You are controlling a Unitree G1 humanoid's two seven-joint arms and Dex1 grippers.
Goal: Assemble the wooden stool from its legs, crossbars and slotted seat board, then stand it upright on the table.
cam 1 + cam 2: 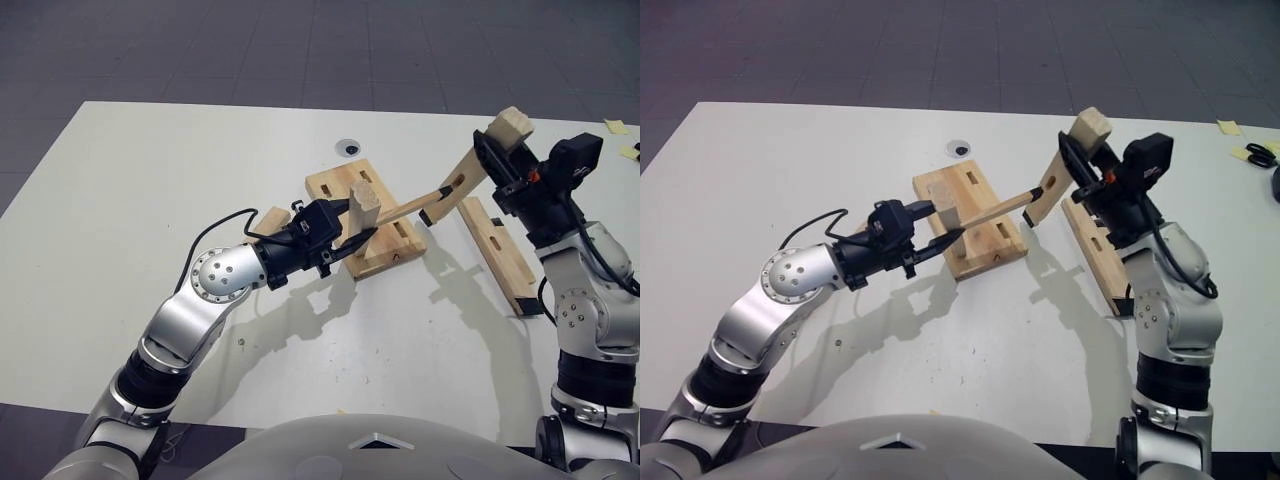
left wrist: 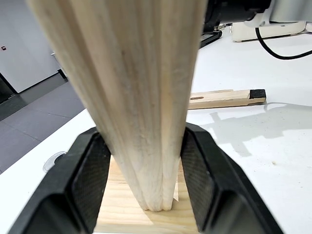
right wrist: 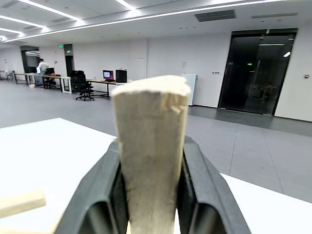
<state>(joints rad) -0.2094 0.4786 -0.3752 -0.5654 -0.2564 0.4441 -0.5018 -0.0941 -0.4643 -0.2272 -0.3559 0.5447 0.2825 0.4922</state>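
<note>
While my left claw [image 1: 355, 222] clamps tight on the near leg [image 1: 365, 198], holding it roughly upright over the slotted seat board [image 1: 330, 185], the crossbar [image 1: 410, 205] runs from that leg up and across to my right. Whether the near leg touches the board, I can't tell. The seat board lies flat on the white desk [image 1: 150, 200], slots facing up. Off to the right, a loose leg [image 1: 498, 248] lies flat on the desk near the board, dark end toward me. Above it, my right claw [image 1: 503, 150] is closed around the far leg [image 1: 462, 178], gripping near its top. That leg hangs tilted in the air, black-tipped foot down toward the board, and the crossbar ends just short of its slot. Beyond the board, a round grommet [image 1: 348, 148] sits in the desk.
</note>
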